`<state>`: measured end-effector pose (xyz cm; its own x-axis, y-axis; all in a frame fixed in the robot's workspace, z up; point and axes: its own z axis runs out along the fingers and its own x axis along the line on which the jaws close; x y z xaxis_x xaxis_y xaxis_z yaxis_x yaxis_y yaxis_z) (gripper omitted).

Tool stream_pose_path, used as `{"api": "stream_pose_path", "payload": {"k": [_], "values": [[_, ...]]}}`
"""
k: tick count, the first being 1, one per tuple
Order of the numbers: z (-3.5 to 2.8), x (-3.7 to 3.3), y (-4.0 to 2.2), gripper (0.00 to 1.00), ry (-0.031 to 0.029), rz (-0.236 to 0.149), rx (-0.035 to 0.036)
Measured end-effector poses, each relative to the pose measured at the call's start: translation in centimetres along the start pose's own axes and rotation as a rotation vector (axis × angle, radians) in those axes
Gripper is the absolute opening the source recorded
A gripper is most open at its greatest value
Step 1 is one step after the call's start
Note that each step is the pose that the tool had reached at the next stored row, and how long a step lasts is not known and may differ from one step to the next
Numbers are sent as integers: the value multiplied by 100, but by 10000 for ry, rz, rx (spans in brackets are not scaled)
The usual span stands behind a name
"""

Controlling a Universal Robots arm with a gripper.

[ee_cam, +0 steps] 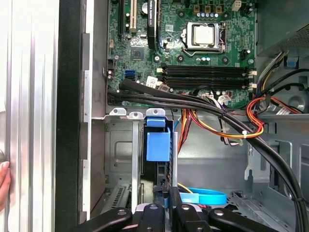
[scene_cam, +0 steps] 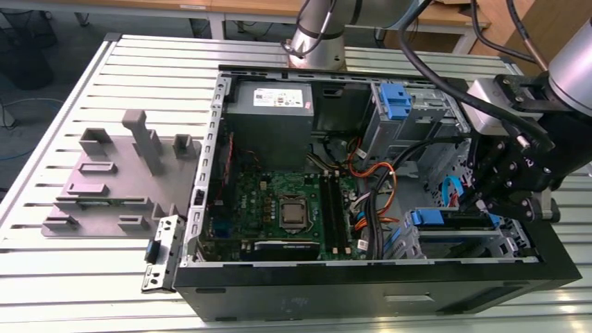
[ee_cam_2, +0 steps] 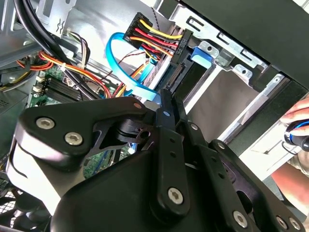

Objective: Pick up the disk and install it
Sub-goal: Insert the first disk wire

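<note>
Exterior view shows an open desktop computer case (scene_cam: 370, 291) lying on a slatted metal table (scene_cam: 55, 277), seen from above. The robot's black gripper (scene_cam: 504, 201) hangs at the exterior view's right, just over the case's drive cage (scene_cam: 434, 243).

The disk (scene_cam: 453, 220) sits in that cage, standing on edge in a bay, with its blue plastic carrier (ee_cam: 158, 145) facing outward. In the first wrist view the blue tab lies just ahead of the gripper's fingertips (ee_cam: 166, 200). In the second wrist view a bundle of red, yellow and black power wires (ee_cam_2: 152, 36) and a flat blue data cable (ee_cam_2: 120, 63) reach the disk's connector end.

The disk is judged to be a rigid metal block, fairly heavy for its size, smooth on its faces and sensitive to knocks. The sound place to grip it looks to be across its narrow edges or by the blue carrier rails, not the connector end.

The arm reaches in from the exterior view's right, wrist turned so the fingers point down into the case. The fingers appear drawn close together with nothing seen between them, at or just short of the disk's edge; contact cannot be confirmed.

A person's hand (ee_cam_2: 299, 130) rests near the case's outer edge.
</note>
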<state>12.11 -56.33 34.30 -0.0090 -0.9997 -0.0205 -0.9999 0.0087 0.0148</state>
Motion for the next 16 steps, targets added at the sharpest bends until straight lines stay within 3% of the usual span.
{"api": "stream_pose_path", "payload": {"k": [16], "values": [[12, -2, 0, 16, 3, 0, 0]]}}
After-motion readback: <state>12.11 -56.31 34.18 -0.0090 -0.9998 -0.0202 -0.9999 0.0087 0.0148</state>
